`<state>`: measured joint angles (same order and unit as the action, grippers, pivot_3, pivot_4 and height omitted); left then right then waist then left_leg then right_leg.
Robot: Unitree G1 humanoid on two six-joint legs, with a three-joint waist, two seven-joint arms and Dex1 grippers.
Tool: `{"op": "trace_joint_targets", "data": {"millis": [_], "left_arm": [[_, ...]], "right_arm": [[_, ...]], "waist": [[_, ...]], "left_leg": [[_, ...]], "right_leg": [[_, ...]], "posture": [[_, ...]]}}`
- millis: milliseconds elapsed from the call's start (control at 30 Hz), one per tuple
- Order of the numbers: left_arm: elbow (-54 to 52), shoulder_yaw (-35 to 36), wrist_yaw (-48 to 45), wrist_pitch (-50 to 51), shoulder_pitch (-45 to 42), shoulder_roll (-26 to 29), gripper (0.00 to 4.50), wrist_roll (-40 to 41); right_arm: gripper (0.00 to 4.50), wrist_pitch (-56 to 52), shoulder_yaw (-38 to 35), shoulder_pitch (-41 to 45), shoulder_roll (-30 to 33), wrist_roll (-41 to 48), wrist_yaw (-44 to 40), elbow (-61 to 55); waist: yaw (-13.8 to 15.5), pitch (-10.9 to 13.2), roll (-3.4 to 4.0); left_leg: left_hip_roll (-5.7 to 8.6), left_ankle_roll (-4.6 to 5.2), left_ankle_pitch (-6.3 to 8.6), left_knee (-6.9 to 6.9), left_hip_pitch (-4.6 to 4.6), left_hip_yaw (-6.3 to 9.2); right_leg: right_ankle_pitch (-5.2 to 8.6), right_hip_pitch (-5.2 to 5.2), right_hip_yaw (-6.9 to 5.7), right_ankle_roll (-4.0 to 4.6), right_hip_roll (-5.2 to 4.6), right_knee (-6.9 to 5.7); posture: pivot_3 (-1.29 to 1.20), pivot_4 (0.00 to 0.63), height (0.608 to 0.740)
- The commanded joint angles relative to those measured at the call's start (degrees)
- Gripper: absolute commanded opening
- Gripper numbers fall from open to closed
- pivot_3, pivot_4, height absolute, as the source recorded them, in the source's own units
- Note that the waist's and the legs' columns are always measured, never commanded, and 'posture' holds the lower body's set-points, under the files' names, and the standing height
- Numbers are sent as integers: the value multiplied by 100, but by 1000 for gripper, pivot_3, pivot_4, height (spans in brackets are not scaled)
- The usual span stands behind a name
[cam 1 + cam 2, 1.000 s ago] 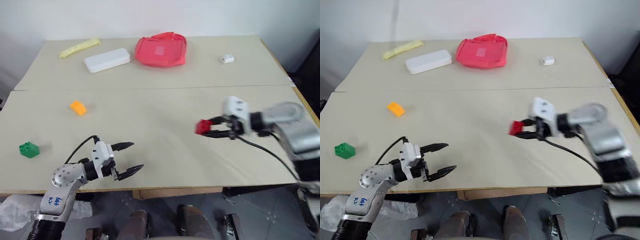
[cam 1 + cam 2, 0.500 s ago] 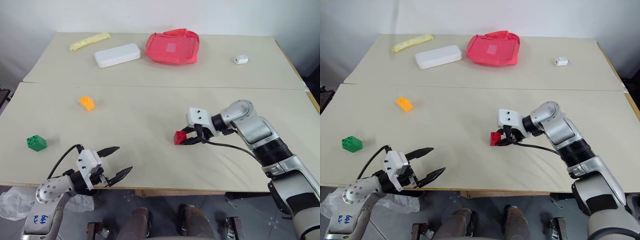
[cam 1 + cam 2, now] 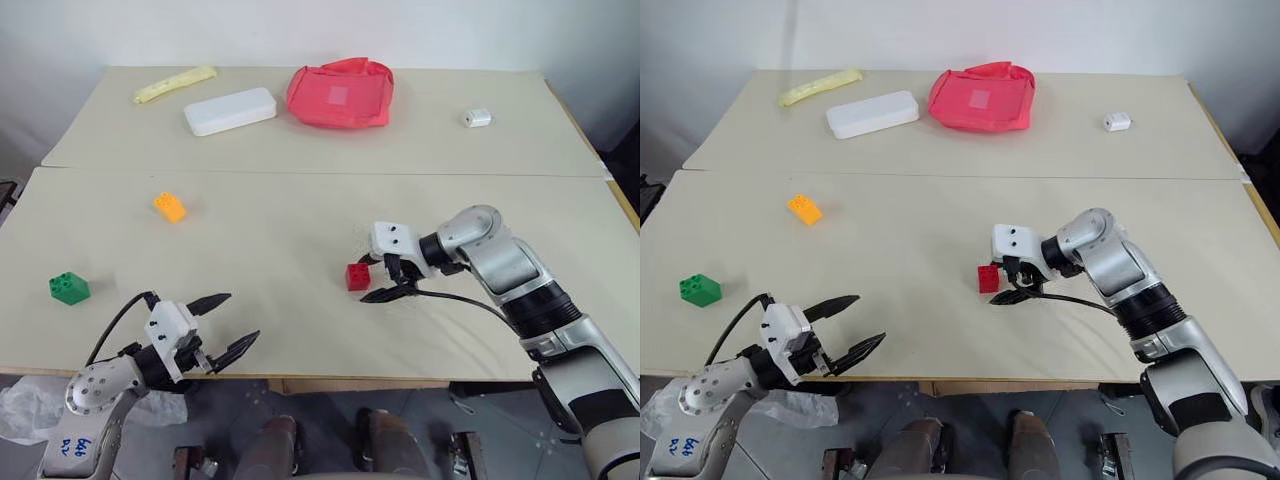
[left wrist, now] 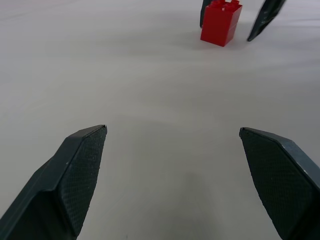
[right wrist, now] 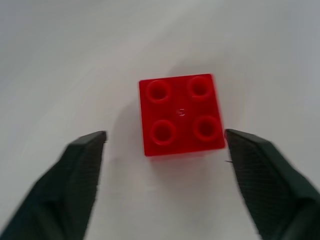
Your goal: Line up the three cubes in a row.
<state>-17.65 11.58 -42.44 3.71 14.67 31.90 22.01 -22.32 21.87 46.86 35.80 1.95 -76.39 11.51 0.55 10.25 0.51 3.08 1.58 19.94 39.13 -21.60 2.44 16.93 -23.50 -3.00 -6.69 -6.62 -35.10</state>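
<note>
Head cam, left eye: red cube [image 3: 358, 276] sits on the table [image 3: 300, 230] just right of frame centre, studs up, standing free. My right hand [image 3: 385, 277] is still opening with a finger either side of the cube, neither touching it. I read this as the set-down spot, roughly mid-table, so the other two can be brought in beside it. Orange cube [image 3: 169, 206] is left of centre, green cube [image 3: 69, 288] at far left, both well apart from the red and from each other. No row yet. Left hand [image 3: 222, 321] hangs open and empty at lower left, near the table's front edge, nearer the green than anything else, so I judge that's its next pick.

Head cam, right eye: same layout, nothing to add.

Left wrist: both fingers [image 4: 80, 170] spread wide, nothing between them. Red cube at the top of frame, flanked by the right hand's fingertips.

Right wrist: red cube dead centre, four studs up, with a visible gap to the left finger only. Released, not gripped.
</note>
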Motion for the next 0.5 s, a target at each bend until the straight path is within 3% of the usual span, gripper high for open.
{"op": "trace_joint_targets", "data": {"millis": [33, 200, 267, 500], "left_arm": [[-124, 496, 356, -284, 233, -249, 4500, 39], [176, 1802, 1115, -664, 858, -1006, 4500, 446], [166, 2238, 1403, -690, 1048, -1297, 4500, 657], [652, 3247, 2062, -932, 1554, -2063, 4500, 1008]], "right_arm": [[4476, 568, -610, -169, 261, 358, -68, -247], [4476, 1771, -2060, -1545, -43, 2133, -688, -867], [4476, 1681, -2361, -2073, -151, 2605, -711, -1086], [4476, 2659, -2468, -3314, -895, 2686, -145, -1515]], "waist": [[3, 0, 0], [22, -2, -9], [21, -1, -11], [48, 1, -16]], "left_leg": [[0, 0, 0, 0, 0, 0], [-7, -1, 3, -8, 0, 1], [-11, -2, 6, -7, 3, -4], [-25, -7, 8, -1, 58, -15]], "right_leg": [[0, 0, 0, 0, 0, 1], [0, 5, -2, 0, 2, 12], [0, 9, -3, 0, 5, 15], [0, 68, 2, -3, 7, 46]], "posture": [[0, 150, 740], [0, 150, 740], [0, 150, 740], [0, 150, 740]]}}
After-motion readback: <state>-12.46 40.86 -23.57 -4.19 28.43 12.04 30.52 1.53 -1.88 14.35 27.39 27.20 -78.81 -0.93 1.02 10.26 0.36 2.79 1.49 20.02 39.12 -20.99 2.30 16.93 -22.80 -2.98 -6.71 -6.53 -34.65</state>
